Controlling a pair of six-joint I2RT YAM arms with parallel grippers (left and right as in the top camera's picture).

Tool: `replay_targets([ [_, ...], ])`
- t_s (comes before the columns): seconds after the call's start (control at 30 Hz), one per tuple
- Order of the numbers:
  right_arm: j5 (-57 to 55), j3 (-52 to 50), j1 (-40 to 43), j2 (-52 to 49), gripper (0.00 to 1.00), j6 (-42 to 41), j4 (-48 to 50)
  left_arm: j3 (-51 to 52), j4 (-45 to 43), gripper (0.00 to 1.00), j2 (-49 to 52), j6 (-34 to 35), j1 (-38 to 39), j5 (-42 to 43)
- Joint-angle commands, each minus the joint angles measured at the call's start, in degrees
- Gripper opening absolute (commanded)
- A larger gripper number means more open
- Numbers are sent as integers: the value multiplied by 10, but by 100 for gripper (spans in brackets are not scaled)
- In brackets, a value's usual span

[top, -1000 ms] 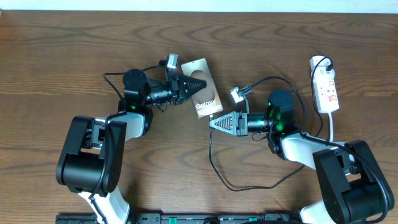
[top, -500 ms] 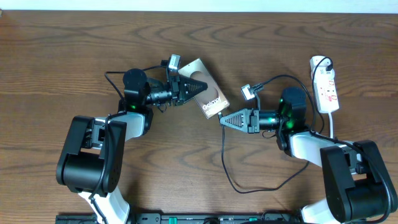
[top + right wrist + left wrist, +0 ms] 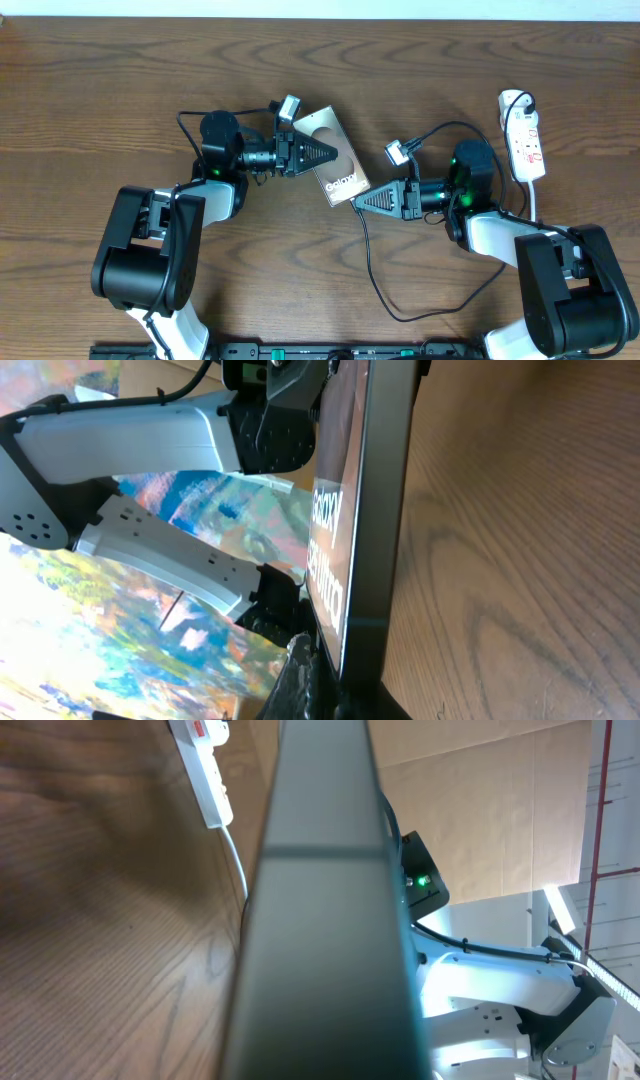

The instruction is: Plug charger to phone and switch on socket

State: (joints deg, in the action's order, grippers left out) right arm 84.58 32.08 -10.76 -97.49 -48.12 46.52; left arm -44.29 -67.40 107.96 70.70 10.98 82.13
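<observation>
The phone (image 3: 345,181), a dark brown slab with white "Galaxy" lettering, is held at a slant above the table by my left gripper (image 3: 334,152), which is shut on its upper part. Its dark edge (image 3: 320,920) fills the left wrist view. My right gripper (image 3: 358,203) is shut on the tip of the charger (image 3: 372,270), right at the phone's lower end. In the right wrist view the phone's edge (image 3: 378,490) stands just above the dark fingers (image 3: 322,685). The plug tip itself is hidden. The socket (image 3: 524,140) lies at the far right.
The black cable (image 3: 430,315) loops across the table in front of the right arm and runs up to the socket's top end (image 3: 517,100). The strip's white cord (image 3: 534,205) trails down beside the right arm. The socket (image 3: 205,770) also shows in the left wrist view.
The left gripper has carried the phone toward me and turned it. The right gripper has shifted right and up, its tip now against the phone's lower end, dragging the cable along.
</observation>
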Motion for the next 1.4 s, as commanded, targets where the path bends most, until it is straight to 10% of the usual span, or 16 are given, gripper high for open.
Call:
replay_targets([
  [0.0, -15, 13, 9, -2, 1, 22, 9, 2, -2, 7, -8, -14, 12, 79],
  [0.4, -51, 13, 9, -2, 2, 30, 14, 2, -2, 7, -8, -14, 12, 77],
  [0.57, -37, 13, 9, -1, 26, 14, 46, 2, -2, 7, -8, -15, 12, 66],
  [0.73, -7, 13, 10, -1, 71, -14, 94, 2, -2, 7, -8, -14, 12, 52],
  [1.07, 0, 13, 40, -1, 99, -67, 185, 2, 12, 7, -8, -14, -19, 43],
  [1.37, -17, 13, 62, -1, 99, -87, 172, 2, 13, 7, -8, 2, -26, 11],
])
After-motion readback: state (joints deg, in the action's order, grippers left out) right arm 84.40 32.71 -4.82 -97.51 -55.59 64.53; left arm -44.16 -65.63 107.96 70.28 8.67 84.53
